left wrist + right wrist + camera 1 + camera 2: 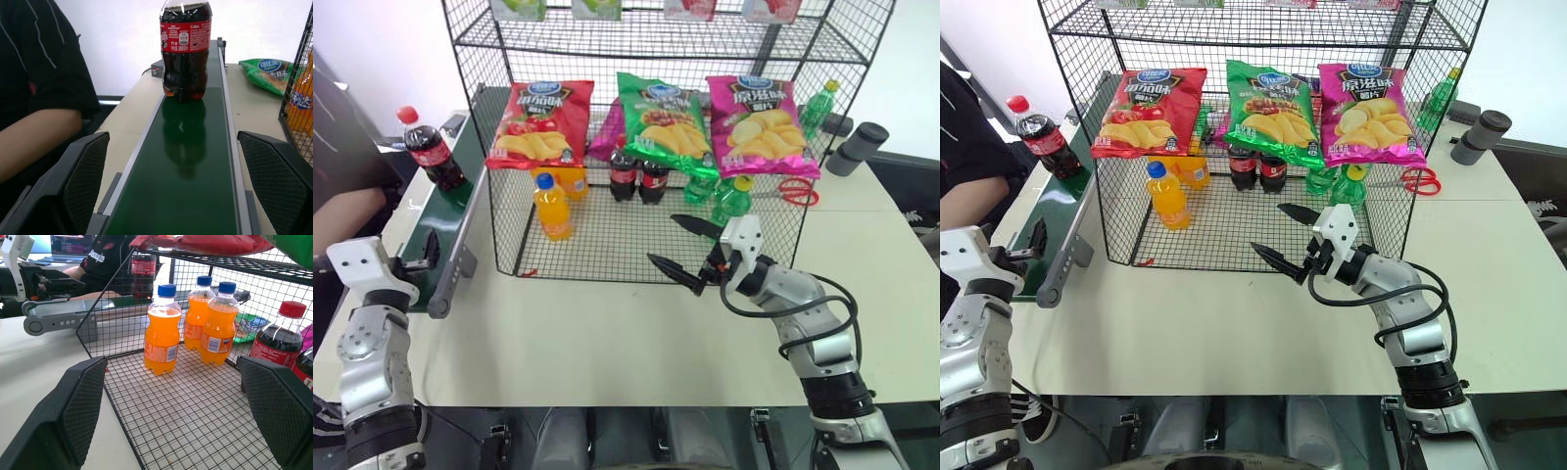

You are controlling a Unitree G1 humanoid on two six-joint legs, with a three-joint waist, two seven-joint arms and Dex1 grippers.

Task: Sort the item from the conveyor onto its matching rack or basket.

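I see the cola bottle [433,149] upright on the conveyor [440,230] along the table's [607,343] left edge, beside the rack [646,147].

cream table [607,333] w/ conveyor [445,235], wire rack [607,250], red scissors [795,191] (right of rack).

Three cola bottles: one [428,149] stands upright on the conveyor [445,227] at far left, two [637,174] inside the rack [607,240]. Three orange-drink bottles [163,335] stand in the rack's left part. Three chip bags [655,116] lie on its shelf above the bottles; red scissors [793,191] lie at right.
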